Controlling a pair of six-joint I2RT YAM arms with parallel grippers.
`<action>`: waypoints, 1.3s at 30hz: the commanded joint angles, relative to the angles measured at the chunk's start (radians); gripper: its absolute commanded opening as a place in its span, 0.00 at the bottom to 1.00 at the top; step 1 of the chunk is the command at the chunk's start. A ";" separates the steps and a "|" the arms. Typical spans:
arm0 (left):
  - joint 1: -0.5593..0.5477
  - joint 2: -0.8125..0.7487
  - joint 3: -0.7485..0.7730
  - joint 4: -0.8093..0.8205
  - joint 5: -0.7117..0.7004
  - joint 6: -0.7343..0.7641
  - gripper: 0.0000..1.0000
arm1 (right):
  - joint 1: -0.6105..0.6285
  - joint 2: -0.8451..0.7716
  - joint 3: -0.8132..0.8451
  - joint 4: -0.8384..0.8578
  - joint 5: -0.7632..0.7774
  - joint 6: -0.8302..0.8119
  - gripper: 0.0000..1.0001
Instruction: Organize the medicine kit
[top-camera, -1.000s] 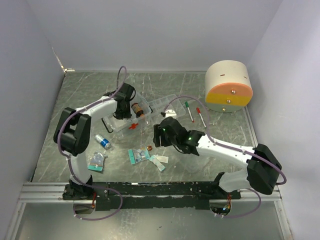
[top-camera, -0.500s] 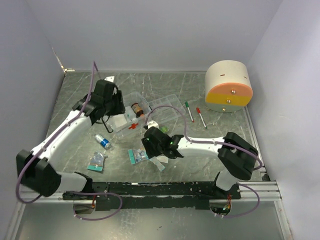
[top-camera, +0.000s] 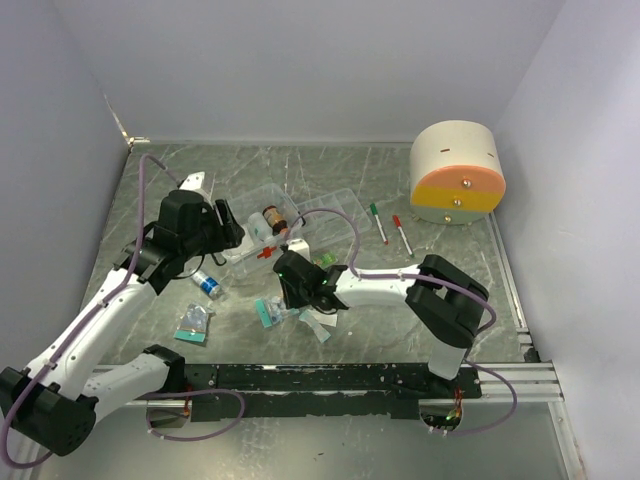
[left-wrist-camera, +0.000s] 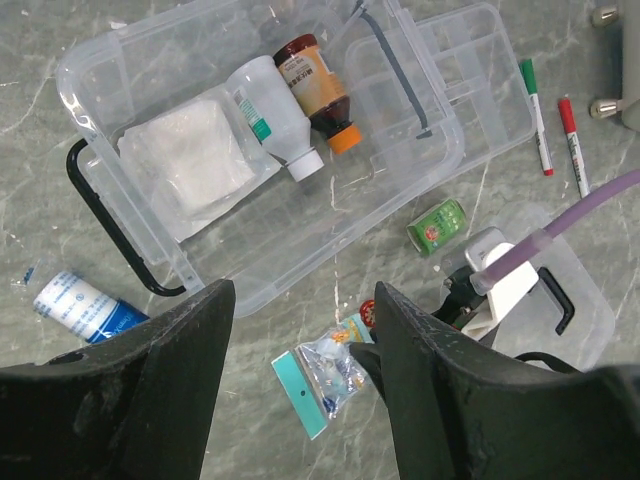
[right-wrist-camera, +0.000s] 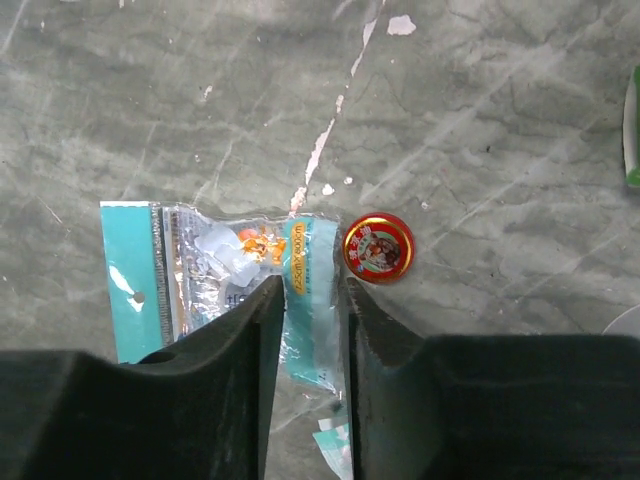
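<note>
The clear plastic box (top-camera: 240, 252) stands open left of centre. In the left wrist view the box (left-wrist-camera: 100, 62) holds an amber bottle (left-wrist-camera: 318, 78), a white bottle (left-wrist-camera: 275, 115) and a gauze pack (left-wrist-camera: 195, 160). My left gripper (left-wrist-camera: 300, 300) is open and empty, held high over the box's near edge (top-camera: 232, 225). My right gripper (right-wrist-camera: 312, 285) is low at the table (top-camera: 290, 292). Its jaws stand narrow on either side of a teal packet (right-wrist-camera: 310, 300), with a slim gap on each side. A zip bag with a teal header (right-wrist-camera: 190, 275) lies to the left and a red tin (right-wrist-camera: 377, 247) to the right.
A small green can (left-wrist-camera: 437, 226) lies by the box's lid (left-wrist-camera: 470, 60). A blue-white roll (top-camera: 207, 283) and a second bag (top-camera: 193, 322) lie left. A green marker (top-camera: 378, 222) and a red marker (top-camera: 402, 233) lie right of the lid. A round cream-and-orange container (top-camera: 455, 172) stands far right.
My left gripper has pulled back from the box toward the near left and risen. My right gripper has moved left and down onto the packets, its jaws round the teal packet.
</note>
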 joint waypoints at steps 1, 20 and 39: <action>-0.004 -0.020 -0.030 0.068 0.031 -0.028 0.68 | 0.005 0.036 0.024 -0.021 0.046 0.041 0.24; -0.003 -0.150 -0.117 0.125 0.050 -0.190 0.74 | 0.002 -0.326 -0.124 0.132 0.238 0.171 0.00; -0.004 -0.202 -0.222 0.531 0.241 -0.258 0.75 | -0.021 -0.318 0.179 0.034 0.410 0.605 0.00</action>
